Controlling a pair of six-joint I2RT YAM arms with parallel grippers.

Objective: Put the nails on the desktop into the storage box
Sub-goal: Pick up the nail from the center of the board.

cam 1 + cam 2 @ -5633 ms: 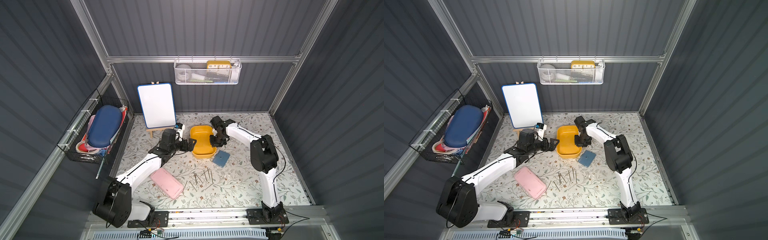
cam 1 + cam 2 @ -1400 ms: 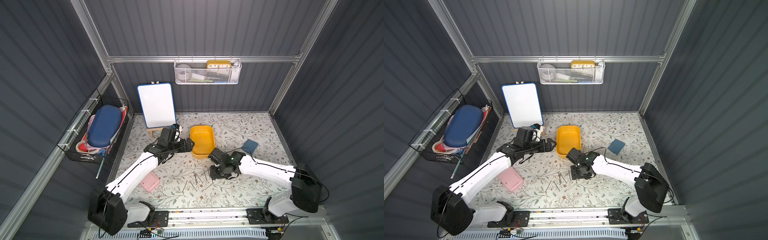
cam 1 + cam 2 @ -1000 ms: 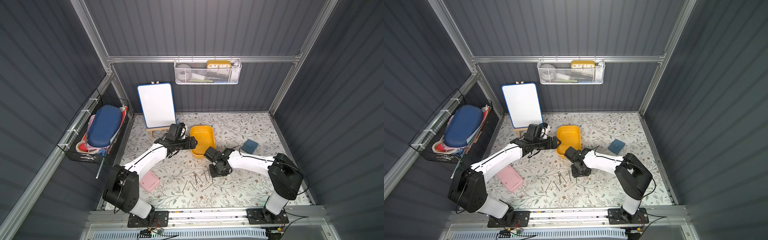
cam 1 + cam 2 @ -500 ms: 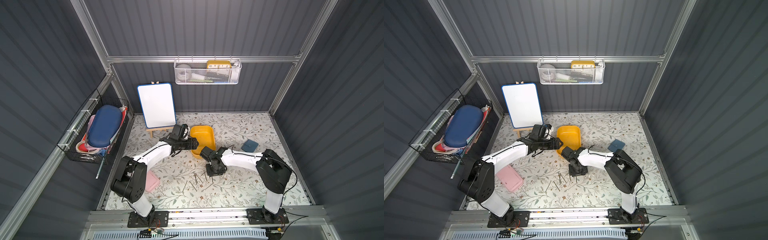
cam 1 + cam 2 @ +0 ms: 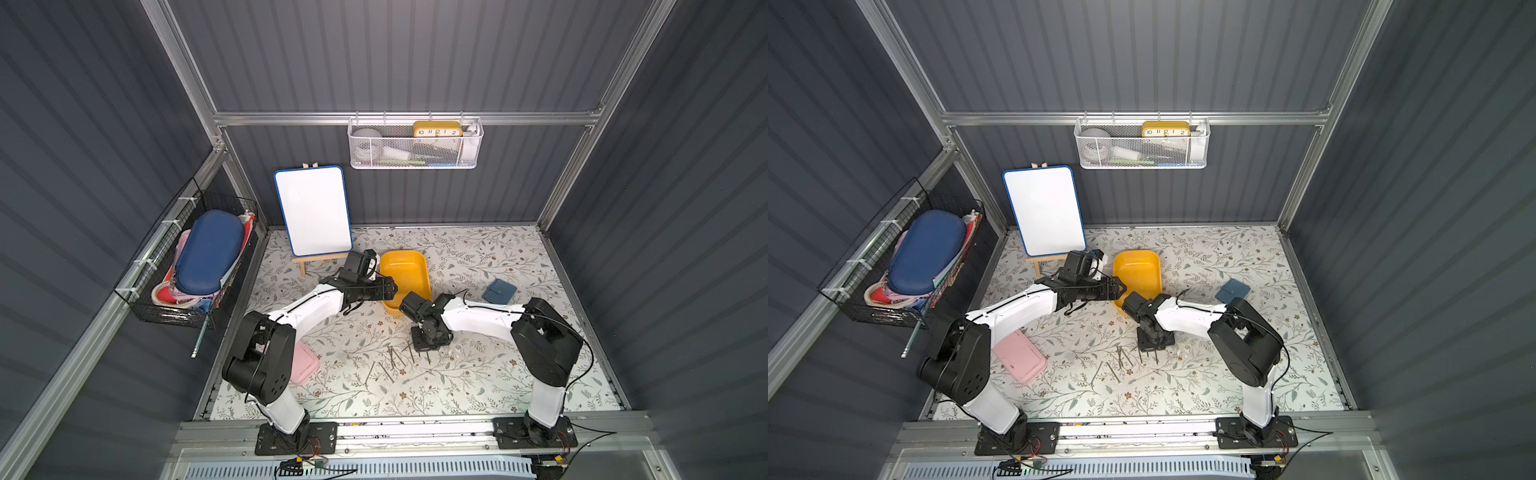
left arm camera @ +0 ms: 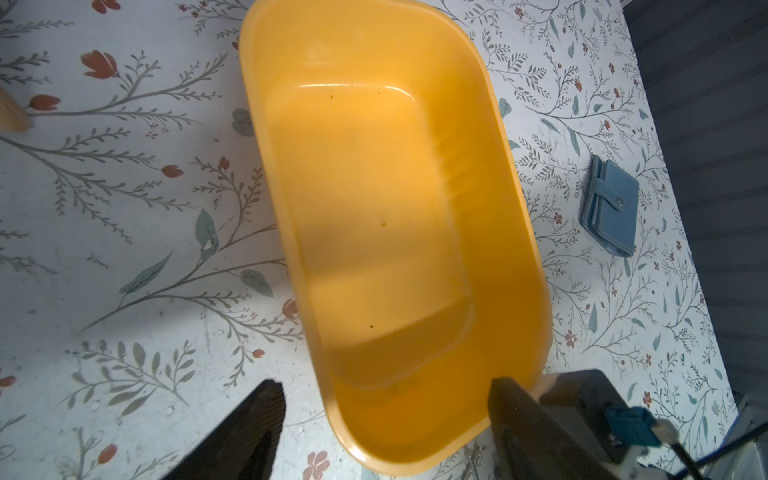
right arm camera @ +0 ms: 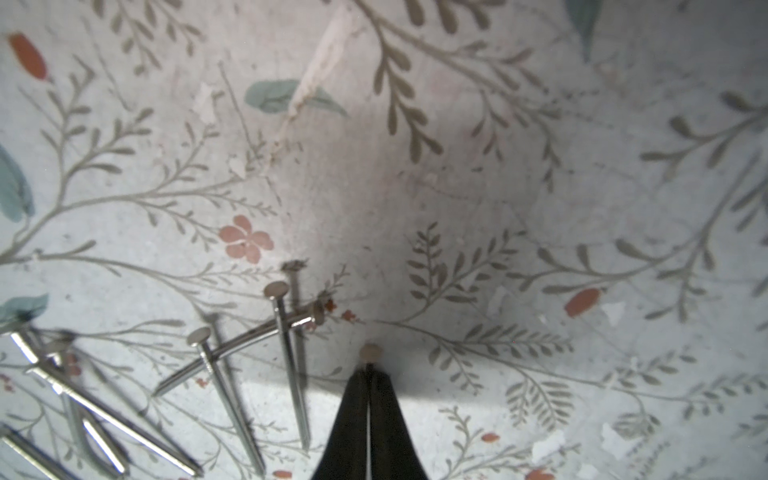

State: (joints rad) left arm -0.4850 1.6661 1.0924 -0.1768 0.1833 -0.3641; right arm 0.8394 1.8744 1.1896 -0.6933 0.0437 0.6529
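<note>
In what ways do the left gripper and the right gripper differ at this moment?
The left gripper stands wide open; the right gripper is shut. The left gripper holds nothing and hangs over one end of the storage box; the right gripper pinches a nail just below its head, above the desktop beside the loose nails. Both are black and two-fingered.

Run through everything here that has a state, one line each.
storage box: upright, lidless, empty.
left gripper: open, over the storage box's end.
right gripper: shut on the gripped nail.
nails: loose on the desktop, some crossing.
blue wallet: closed.
pink case: closed, flat.
whiteboard: upright, blank.
</note>
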